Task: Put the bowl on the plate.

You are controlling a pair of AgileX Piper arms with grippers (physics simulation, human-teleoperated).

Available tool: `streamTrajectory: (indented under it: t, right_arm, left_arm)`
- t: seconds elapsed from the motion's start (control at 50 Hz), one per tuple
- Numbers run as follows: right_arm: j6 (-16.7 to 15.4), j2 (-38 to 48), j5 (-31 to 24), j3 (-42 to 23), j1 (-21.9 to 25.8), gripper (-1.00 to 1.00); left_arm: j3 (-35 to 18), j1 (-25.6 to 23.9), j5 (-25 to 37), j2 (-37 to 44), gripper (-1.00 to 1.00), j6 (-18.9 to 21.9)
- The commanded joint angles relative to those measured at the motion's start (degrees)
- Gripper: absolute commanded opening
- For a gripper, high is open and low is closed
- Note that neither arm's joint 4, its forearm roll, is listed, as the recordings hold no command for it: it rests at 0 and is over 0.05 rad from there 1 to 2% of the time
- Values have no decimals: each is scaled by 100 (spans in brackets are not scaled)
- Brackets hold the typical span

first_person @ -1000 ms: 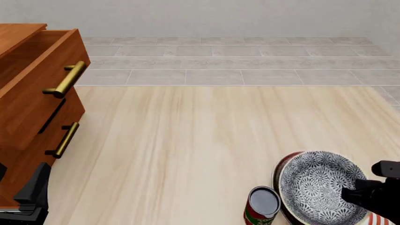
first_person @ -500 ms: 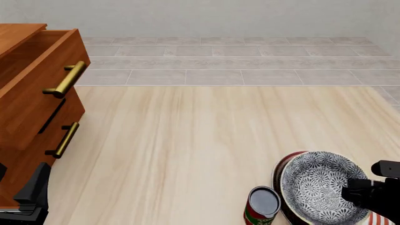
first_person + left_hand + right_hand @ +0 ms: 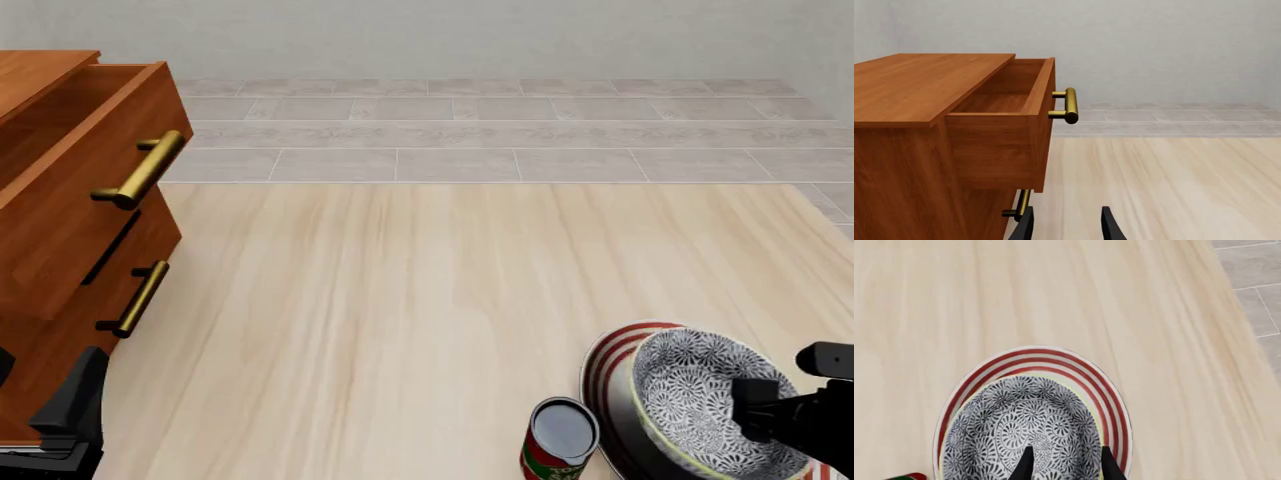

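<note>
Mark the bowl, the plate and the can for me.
bowl (image 3: pixel 687 395), front view, on its patterned inside.
plate (image 3: pixel 1054 361), right wrist view, on the red-ringed rim beyond the bowl.
can (image 3: pixel 562 428), front view, on its grey top.

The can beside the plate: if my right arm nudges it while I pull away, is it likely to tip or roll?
Probably tips fairly easily: the red can stands upright, taller than wide, on smooth wood table. Once on its side, its round body would likely roll. It stands right beside the plate, whose rim might stop it on that side.
</note>
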State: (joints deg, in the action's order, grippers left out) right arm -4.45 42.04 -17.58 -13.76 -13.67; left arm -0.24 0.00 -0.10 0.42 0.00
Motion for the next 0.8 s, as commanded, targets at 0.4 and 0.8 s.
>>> streamTrajectory:
  t: [0.4,0.8]
  right_arm:
    - [-313,-465,-833,-853,-194,100]
    - [-584,-890,-1721,-1826,-4,100]
  left_arm:
    - [0,0,0,0,100,0]
    - [0,0,0,0,100,0]
